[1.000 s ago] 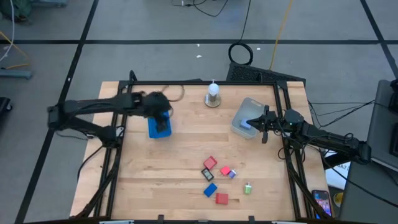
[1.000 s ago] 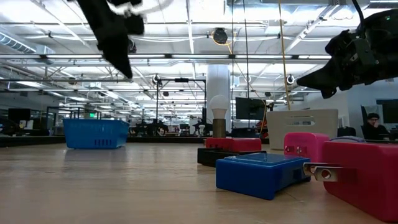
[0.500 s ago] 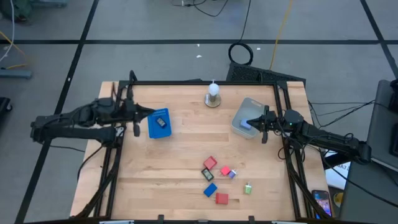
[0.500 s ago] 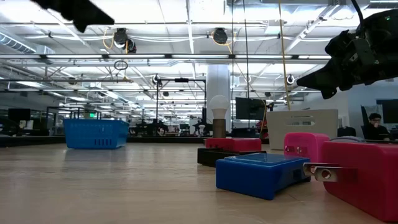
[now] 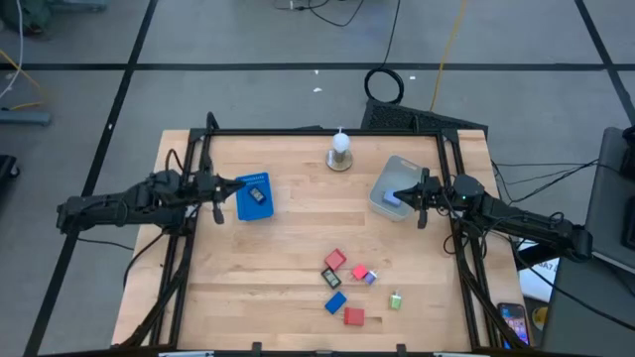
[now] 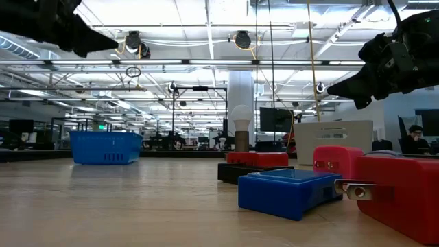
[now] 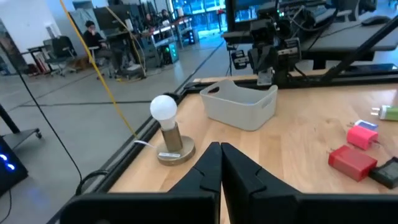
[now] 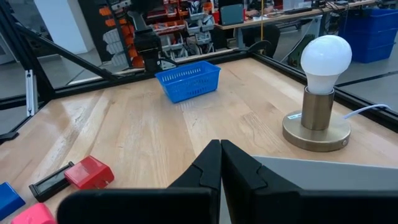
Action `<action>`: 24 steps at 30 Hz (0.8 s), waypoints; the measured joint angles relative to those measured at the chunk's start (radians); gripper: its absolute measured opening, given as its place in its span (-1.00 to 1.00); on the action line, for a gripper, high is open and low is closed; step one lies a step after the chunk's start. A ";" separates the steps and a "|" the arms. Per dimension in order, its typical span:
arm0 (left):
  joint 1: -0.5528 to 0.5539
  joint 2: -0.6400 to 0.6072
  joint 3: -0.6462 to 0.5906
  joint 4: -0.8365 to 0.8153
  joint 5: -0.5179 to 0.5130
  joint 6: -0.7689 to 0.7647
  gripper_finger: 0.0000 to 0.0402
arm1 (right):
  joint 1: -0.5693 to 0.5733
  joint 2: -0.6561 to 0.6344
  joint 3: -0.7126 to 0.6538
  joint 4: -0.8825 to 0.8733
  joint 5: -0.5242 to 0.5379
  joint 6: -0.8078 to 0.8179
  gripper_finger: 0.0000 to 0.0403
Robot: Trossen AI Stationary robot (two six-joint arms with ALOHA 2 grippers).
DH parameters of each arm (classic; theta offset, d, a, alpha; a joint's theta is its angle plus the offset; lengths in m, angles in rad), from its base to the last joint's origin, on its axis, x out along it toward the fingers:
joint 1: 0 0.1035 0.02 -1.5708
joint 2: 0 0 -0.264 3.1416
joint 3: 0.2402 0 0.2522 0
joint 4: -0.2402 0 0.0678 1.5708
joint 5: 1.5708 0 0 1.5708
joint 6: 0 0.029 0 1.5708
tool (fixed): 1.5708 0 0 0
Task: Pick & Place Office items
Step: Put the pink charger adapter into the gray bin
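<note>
I can read no brand, label or writing on anything here; the pieces are too small in the high view, and the low view shows only bare coloured faces.

The office items (image 5: pixel 347 286) lie in a loose cluster on the wooden table (image 5: pixel 288 248), toward its near edge and right of centre: a red block (image 5: pixel 334 260), a black piece (image 5: pixel 330 277), a blue block (image 5: pixel 335 302), a second red block (image 5: pixel 353 316), a pink-red piece (image 5: pixel 360 273) and a pale green one (image 5: pixel 395 299) set a little apart to the right. The blue block's long axis runs diagonally; the upper red block sits turned like a diamond. In the low view a metal prong sticks out leftward from the nearest red block (image 6: pixel 405 192).

One dark item (image 5: pixel 256 194) rests inside the blue basket (image 5: pixel 254 197), and a pale blue one (image 5: pixel 392 198) in the grey tub (image 5: pixel 393 188).

The left gripper (image 5: pixel 236 183) hovers at the basket's left rim, its fingers (image 7: pixel 242 174) pressed together. The right gripper (image 5: pixel 409 195) sits over the tub's right side, fingers (image 8: pixel 239 171) likewise together, holding nothing.

Open wood stretches across the table's middle and the near left part. The light bulb on its base (image 5: pixel 340 151) stands near the far edge, between basket and tub.
</note>
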 joint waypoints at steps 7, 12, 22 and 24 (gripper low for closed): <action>0.000 -0.019 -0.060 0.051 0.000 -0.001 -0.98 | 0.000 0.000 0.000 -0.002 0.001 0.000 -1.00; 0.000 -0.019 -0.085 0.050 0.000 -0.017 -0.98 | 0.000 0.000 0.000 -0.002 0.001 0.000 -1.00; 0.002 -0.019 -0.185 0.157 0.000 -0.005 -0.98 | 0.000 0.000 0.000 -0.002 0.001 0.000 -1.00; 0.002 -0.019 -0.191 0.161 0.000 0.000 -0.99 | 0.000 0.000 0.000 -0.002 0.001 0.000 -1.00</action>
